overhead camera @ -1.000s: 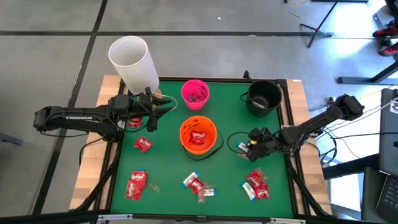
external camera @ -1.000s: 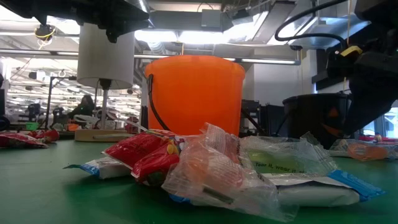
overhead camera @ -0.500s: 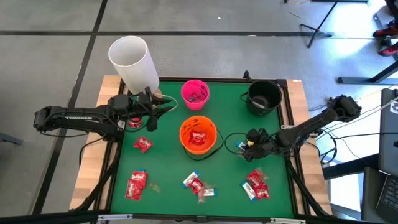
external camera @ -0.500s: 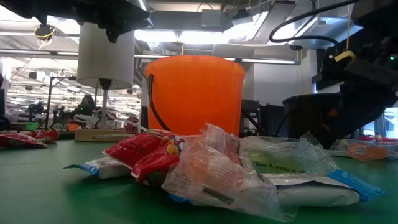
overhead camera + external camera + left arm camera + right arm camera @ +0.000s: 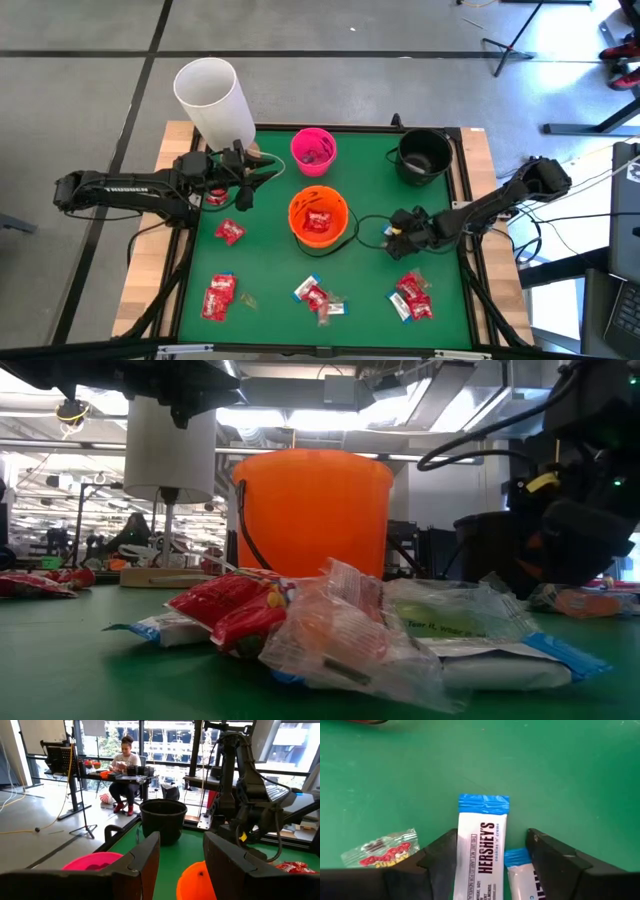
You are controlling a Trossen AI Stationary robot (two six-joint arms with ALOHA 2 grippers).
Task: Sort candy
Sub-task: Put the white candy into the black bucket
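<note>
The right gripper (image 5: pixel 492 865) is held with jaws wide astride a white candy bar (image 5: pixel 480 852) on the counter (image 5: pixel 560 775), seemingly untouched; the left gripper (image 5: pixel 181 857), jaws parted and empty, is parked mid-left.

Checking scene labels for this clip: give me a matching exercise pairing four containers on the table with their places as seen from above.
Things:
1. orange bucket
2. pink bucket
3. black bucket
4. white cylinder

Places:
A. far left corner, off the green mat
B. far right corner of the mat
C. middle of the mat
D. far edge, directly beyond the orange one

Pairs: 1-C, 2-D, 3-B, 4-A
</note>
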